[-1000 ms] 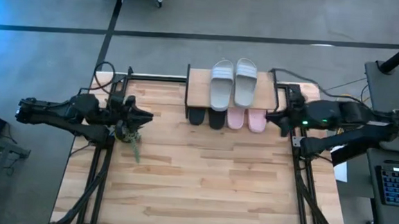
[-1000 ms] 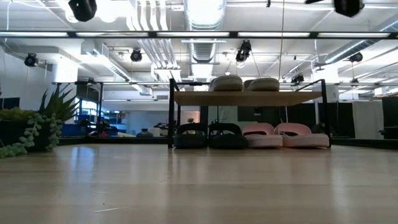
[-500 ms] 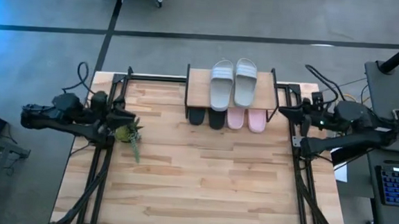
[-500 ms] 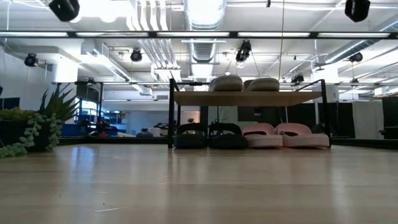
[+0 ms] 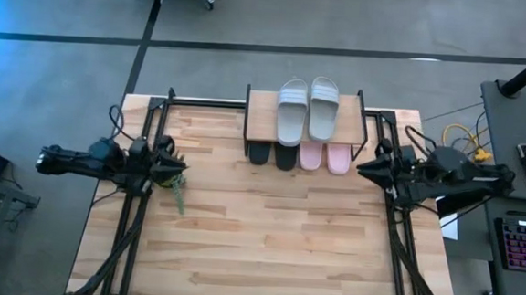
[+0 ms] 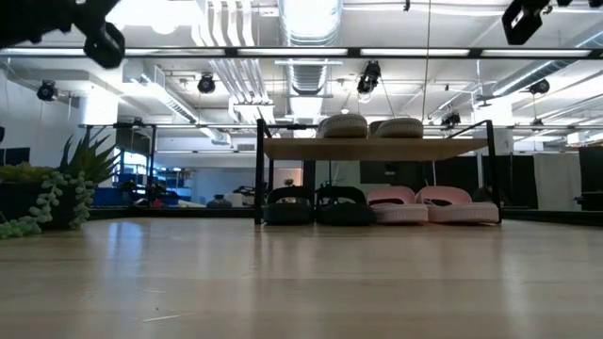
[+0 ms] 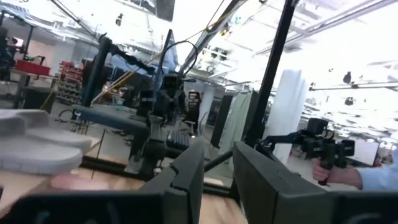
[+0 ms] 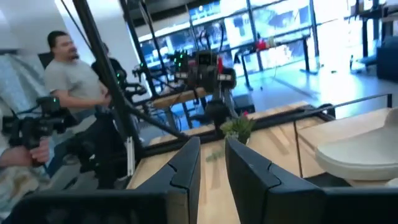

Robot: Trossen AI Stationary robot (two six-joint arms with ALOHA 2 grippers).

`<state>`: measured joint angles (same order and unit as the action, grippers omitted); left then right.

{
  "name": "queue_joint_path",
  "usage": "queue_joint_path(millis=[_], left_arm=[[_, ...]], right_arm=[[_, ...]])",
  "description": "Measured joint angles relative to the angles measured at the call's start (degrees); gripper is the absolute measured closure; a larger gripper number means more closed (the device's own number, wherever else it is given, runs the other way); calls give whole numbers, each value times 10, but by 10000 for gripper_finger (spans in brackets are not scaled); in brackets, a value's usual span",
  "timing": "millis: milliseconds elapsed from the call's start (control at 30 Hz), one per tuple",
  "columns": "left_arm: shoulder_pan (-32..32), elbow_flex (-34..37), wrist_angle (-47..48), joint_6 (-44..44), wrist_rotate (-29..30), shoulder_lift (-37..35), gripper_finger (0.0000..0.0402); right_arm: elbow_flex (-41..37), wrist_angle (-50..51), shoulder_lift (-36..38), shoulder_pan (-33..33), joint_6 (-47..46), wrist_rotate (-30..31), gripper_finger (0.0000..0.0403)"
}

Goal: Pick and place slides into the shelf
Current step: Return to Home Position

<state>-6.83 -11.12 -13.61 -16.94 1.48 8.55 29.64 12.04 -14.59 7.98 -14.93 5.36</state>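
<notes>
Grey slides (image 5: 300, 111) atop the shelf (image 5: 260, 113), black pair (image 5: 273, 154) and pink pair (image 5: 325, 158) beneath, and left tool (image 5: 167, 163) and right tool (image 5: 370, 167) parked at opposite surface (image 5: 267, 235) edges, barely parted, empty.

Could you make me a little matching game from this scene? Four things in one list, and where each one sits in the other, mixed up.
Things:
1. grey slides
2. black slides
3. pink slides
4. plant

Places:
A. under the shelf, right half
B. near the left edge of the table
C. on the shelf's top board
D. under the shelf, left half

Pairs: 1-C, 2-D, 3-A, 4-B
</notes>
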Motion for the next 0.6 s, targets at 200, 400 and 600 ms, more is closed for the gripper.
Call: queue_joint_path(millis=[200, 400, 600], left_arm=[[0, 63, -3, -7, 0, -51, 330], [0, 94, 2, -7, -3, -70, 330], [0, 97, 50, -23, -4, -68, 330]], right_arm=[[-79, -22, 66, 0, 1, 1, 335], [-129, -26, 147, 0, -9, 8, 335], [-144, -37, 140, -1, 3, 70, 335]])
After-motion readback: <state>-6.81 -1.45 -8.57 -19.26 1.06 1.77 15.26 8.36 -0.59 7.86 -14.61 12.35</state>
